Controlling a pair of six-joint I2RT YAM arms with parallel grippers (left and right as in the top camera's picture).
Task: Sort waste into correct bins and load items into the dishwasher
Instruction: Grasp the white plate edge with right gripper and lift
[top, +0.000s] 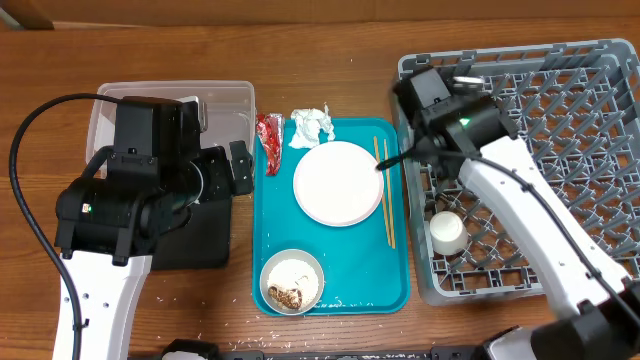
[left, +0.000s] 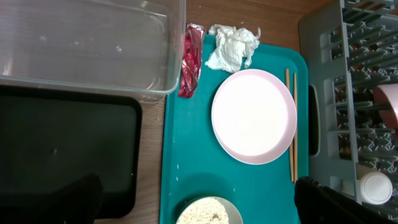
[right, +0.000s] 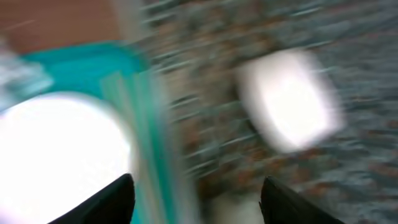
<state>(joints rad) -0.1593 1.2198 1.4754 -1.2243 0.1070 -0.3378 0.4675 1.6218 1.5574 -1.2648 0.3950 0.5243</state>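
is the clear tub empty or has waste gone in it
Empty where visible: the clear tub shows a bare bottom; the napkin and red wrapper lie outside it.

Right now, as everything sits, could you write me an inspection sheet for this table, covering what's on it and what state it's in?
Surface: wooden table, with a teal tray in the middle.
Job's things: plate, chopsticks and bowl of rice and brown scraps on the teal tray. Napkin and red wrapper at its far left corner. Cup in the dish rack. Nothing seen in the clear tub or the black tray.
Clutter: nothing seen.
Grippers: left gripper open by the teal tray's left edge. Right gripper open near the chopsticks, though its view is blurred.
Cables: black cable looping at the table's left side.
Surroundings: nothing seen.
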